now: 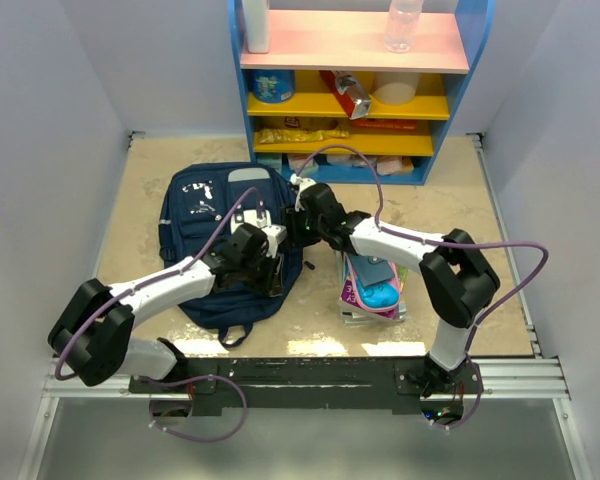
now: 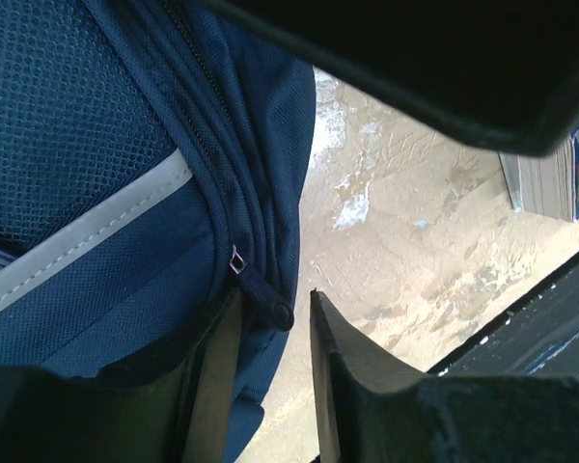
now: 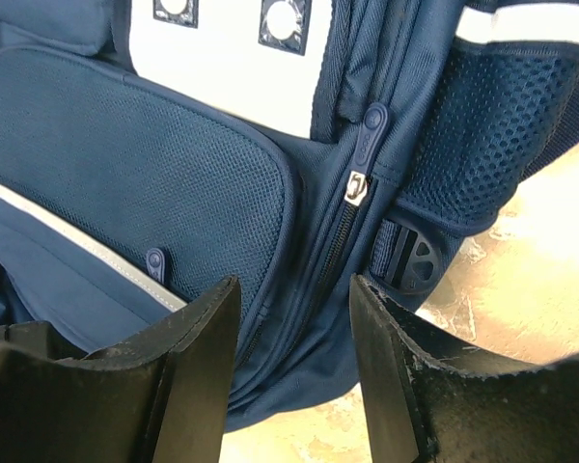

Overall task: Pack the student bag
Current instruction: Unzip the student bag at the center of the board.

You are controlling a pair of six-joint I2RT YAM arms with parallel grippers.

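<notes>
The student bag (image 1: 215, 235) lies flat on the table, navy with white print. My left gripper (image 1: 276, 275) is at the bag's lower right edge. In the left wrist view the left gripper (image 2: 275, 299) is open, and a navy zipper pull (image 2: 267, 296) hangs between the fingertips, close to the left finger (image 2: 212, 376) and apart from the right one. My right gripper (image 1: 300, 205) is at the bag's right side. It (image 3: 295, 285) stands open over the zipper seam, below a second zipper pull (image 3: 368, 135) and beside a dark buckle (image 3: 413, 258).
A stack of books with a blue pencil case (image 1: 375, 285) on top lies right of the bag, under the right arm. A blue shelf unit (image 1: 360, 80) with bottles and packets stands at the back. A small black item (image 1: 307, 266) lies on the table between bag and books.
</notes>
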